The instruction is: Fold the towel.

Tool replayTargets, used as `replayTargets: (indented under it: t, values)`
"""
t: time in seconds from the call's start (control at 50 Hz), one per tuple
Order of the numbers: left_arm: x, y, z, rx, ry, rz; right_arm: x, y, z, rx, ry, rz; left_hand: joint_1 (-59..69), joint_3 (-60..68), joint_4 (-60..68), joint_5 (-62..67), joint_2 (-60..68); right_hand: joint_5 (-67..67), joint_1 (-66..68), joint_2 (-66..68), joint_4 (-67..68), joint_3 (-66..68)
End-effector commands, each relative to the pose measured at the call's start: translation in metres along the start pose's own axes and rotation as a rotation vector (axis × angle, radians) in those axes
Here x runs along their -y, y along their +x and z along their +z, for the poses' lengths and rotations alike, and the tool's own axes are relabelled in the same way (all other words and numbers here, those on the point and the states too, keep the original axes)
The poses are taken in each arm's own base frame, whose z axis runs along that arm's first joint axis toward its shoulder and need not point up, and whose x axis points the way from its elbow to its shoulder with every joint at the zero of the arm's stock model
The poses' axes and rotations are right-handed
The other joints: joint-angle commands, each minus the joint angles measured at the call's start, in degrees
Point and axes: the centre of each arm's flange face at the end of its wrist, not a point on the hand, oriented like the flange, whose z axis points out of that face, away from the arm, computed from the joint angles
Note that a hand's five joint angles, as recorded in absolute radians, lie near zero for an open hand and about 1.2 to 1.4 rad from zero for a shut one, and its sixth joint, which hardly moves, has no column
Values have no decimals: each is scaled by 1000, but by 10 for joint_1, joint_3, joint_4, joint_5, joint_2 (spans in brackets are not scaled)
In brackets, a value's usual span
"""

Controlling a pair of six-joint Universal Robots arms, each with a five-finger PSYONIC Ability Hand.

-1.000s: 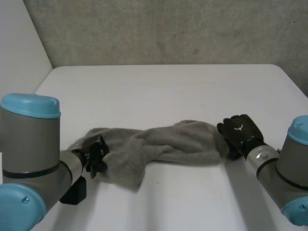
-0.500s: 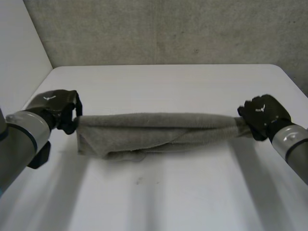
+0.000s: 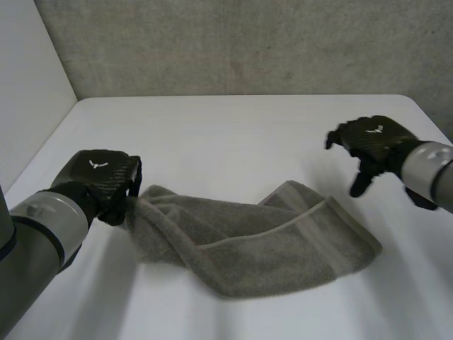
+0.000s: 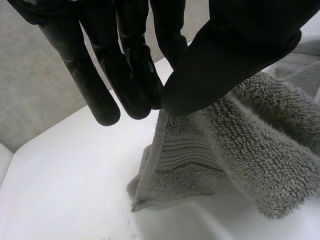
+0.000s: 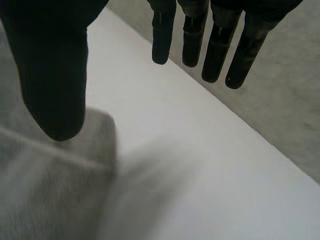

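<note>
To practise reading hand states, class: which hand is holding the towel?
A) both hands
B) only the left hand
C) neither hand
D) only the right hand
B: the left hand pinches one end of the towel between thumb and fingers; the right hand hangs open, apart from it.

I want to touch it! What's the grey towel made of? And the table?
The towel looks like terry cloth, probably cotton: fuzzy looped pile, flat woven band. The table is smooth matte white, maybe laminate or plastic; cannot tell.
</note>
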Motion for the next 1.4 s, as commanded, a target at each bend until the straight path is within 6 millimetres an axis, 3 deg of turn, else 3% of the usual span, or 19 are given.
replayTargets:
  t: [0.02,0.16,0.64,0.8,0.84,1.0,1.04,1.06,1.1,1.12,1.14,1.16,1.2,1.22,1.24,1.26,1.3,1.38,1.4]
  values:
    - [0,0,-14,-4,14,18,-9,-41,36,180,-52,-10,114,104,102,105,102,54,69,41,54,46]
    - [2,-2,-21,0,35,17,-41,-51,58,218,-157,-129,114,104,102,105,102,145,160,132,144,137]
    - [-14,3,-12,-13,-25,28,-83,-53,75,165,-161,-248,114,104,102,105,102,226,241,213,225,218]
    - [-20,3,-2,-10,-59,30,-83,-52,75,158,-165,-269,114,104,102,105,102,586,601,573,586,579]
    - [-22,4,3,-12,-72,31,-80,-50,75,150,-156,-271,114,104,102,105,102,587,602,574,587,579]
    - [-20,-7,50,33,-84,81,-42,-33,78,49,-46,-320,114,104,102,105,102,587,602,574,587,579]
    - [3,-18,81,87,4,127,-11,-18,83,-56,75,-352,114,104,102,105,102,587,602,574,587,579]
    - [4,-18,81,87,5,128,-10,-18,83,-57,75,-352,114,104,102,105,102,587,602,574,587,579]
    - [22,-25,95,120,71,145,36,6,85,-228,260,-394,114,104,102,105,102,587,602,574,587,579]
    - [54,-35,105,176,186,148,37,6,85,-229,261,-394,114,104,102,105,102,587,602,574,587,579]
    - [88,-46,110,242,307,145,63,20,81,-336,369,-411,114,104,102,105,102,587,602,574,587,579]
    - [89,-46,110,242,308,145,63,20,81,-337,370,-411,114,104,102,105,102,587,602,574,587,579]
    - [158,-69,105,386,566,82,116,46,63,-555,601,-406,114,104,102,105,102,587,602,574,587,579]
    - [159,-69,105,387,567,82,117,46,63,-556,602,-406,114,104,102,105,102,587,602,574,587,579]
    - [186,-78,97,442,680,55,138,55,50,-639,709,-386,114,104,102,105,102,587,602,574,587,579]
    - [186,-78,97,442,681,54,153,61,38,-692,791,-364,114,104,102,105,102,587,602,574,587,579]
    - [214,-86,86,496,817,13,159,63,31,-710,831,-351,114,104,102,105,102,587,602,574,587,579]
    - [207,-77,90,474,802,6,152,61,28,-683,810,-331,114,104,102,105,102,587,602,574,587,579]
    - [193,-73,97,459,750,13,142,57,32,-657,768,-328,114,104,102,105,102,587,602,574,587,579]
